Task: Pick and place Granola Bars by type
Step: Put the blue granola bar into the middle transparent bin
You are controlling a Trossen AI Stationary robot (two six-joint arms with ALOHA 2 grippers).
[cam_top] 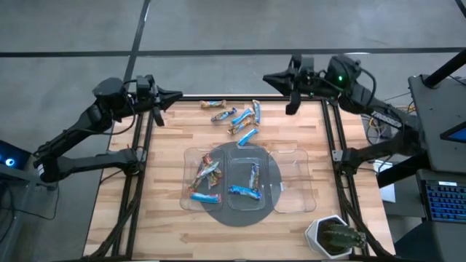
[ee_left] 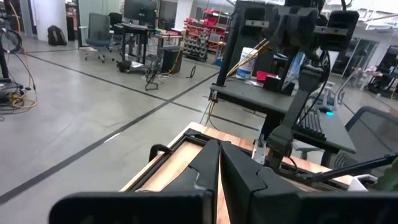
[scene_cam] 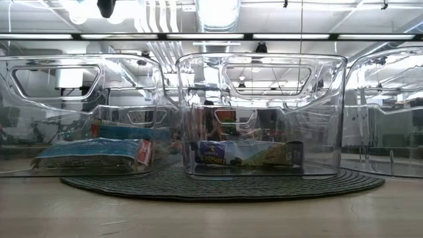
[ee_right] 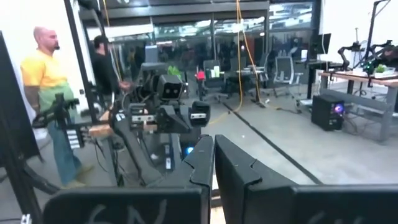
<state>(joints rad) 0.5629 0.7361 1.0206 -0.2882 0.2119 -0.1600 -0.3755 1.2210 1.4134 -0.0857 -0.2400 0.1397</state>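
Several loose granola bars point(cam_top: 237, 118), blue and orange-brown, lie flat on the far part of the wooden table. More bars lie in the left clear tray point(cam_top: 204, 177), red-multicoloured with a blue one, and blue bars lie in the middle tray point(cam_top: 247, 183). The low view shows a bar flat in the left tray point(scene_cam: 92, 153) and one in the middle tray point(scene_cam: 248, 153). My left gripper point(cam_top: 175, 94) point(ee_left: 219, 163) hovers shut over the far-left corner. My right gripper point(cam_top: 268, 76) point(ee_right: 213, 163) hovers shut beyond the far edge, right of the loose bars. Neither holds anything.
Three clear trays stand side by side on a dark round mat point(cam_top: 240, 216); the right tray point(cam_top: 295, 180) holds nothing. A potted plant point(cam_top: 335, 236) stands at the near-right corner. Black frame rails point(cam_top: 142, 156) run along both table sides. Two people point(ee_right: 50, 93) stand beyond the table.
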